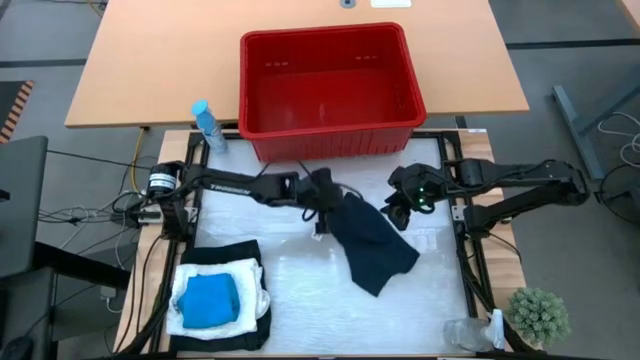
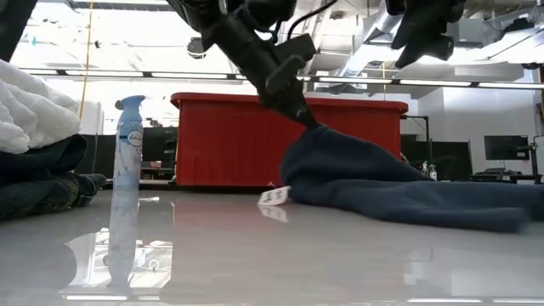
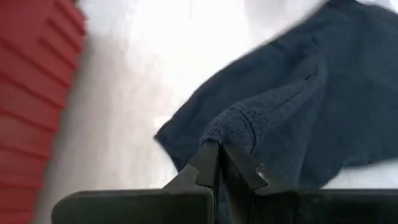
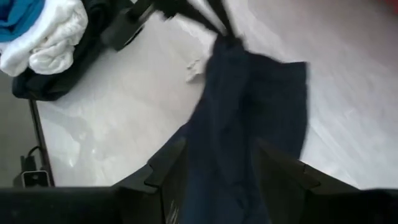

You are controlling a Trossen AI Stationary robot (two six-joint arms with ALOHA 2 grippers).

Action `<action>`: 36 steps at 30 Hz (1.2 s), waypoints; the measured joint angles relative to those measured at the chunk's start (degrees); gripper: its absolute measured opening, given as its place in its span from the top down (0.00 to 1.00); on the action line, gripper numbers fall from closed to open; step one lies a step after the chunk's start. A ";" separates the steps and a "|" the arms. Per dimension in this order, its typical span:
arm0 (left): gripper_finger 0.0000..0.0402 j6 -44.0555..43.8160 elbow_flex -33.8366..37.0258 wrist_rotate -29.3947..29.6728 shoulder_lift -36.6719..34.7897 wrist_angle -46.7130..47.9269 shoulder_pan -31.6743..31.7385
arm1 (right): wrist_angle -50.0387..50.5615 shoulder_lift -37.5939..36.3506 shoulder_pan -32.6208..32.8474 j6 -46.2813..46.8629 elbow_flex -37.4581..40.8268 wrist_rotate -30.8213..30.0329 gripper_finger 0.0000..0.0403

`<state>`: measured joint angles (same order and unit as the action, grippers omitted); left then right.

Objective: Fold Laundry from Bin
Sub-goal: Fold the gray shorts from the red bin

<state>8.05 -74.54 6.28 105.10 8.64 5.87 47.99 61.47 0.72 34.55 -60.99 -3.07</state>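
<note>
Low view first, from the near edge outward. Closest to me sits the finished stack (image 1: 218, 300): a black garment underneath, a white crinkled piece on it, a small bright blue one (image 1: 209, 299) on top, all soft and lumpy. A pale blue spray bottle (image 2: 128, 151) stands upright farther back on the glossy white tabletop (image 1: 300, 300).

Mid-table lies the dark garment (image 1: 372, 238) I am working, a nubby, terry-like cloth, heavy and limp, spread in a long slanted shape with a small white tag (image 2: 274, 195) showing at its edge. My left tool (image 3: 217, 163) is pinched together on a raised fold at the cloth's upper corner. My right tool (image 4: 217, 168) hangs above the garment's far-side edge with its fingers apart; I see nothing held in it.

My worries: the pinch takes only a thin ridge of fabric, so a quick lift could let it slip out, I think. If the right tool comes down where layers overlap, it may catch two plies and spoil the fold. Dragging the cloth toward the near edge could nudge the stack.

Beyond, the red bin (image 1: 330, 90), rigid ribbed plastic with a rim, stands at the tabletop's far edge and looks empty.
</note>
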 joint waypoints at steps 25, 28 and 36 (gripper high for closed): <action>1.00 -6.83 0.55 -1.44 0.00 -10.78 6.94 | -7.99 13.57 5.42 9.97 4.52 -21.40 0.44; 1.00 -6.85 0.55 -1.44 0.00 -10.68 7.04 | -12.44 16.40 1.55 6.79 4.52 -18.63 0.37; 1.00 -7.23 0.57 -1.40 0.00 -10.70 7.06 | -14.26 20.40 -3.55 4.56 4.52 -17.80 0.26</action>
<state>0.82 -73.98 4.88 105.10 -2.07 12.93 33.72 81.88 -2.83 39.11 -56.47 -20.87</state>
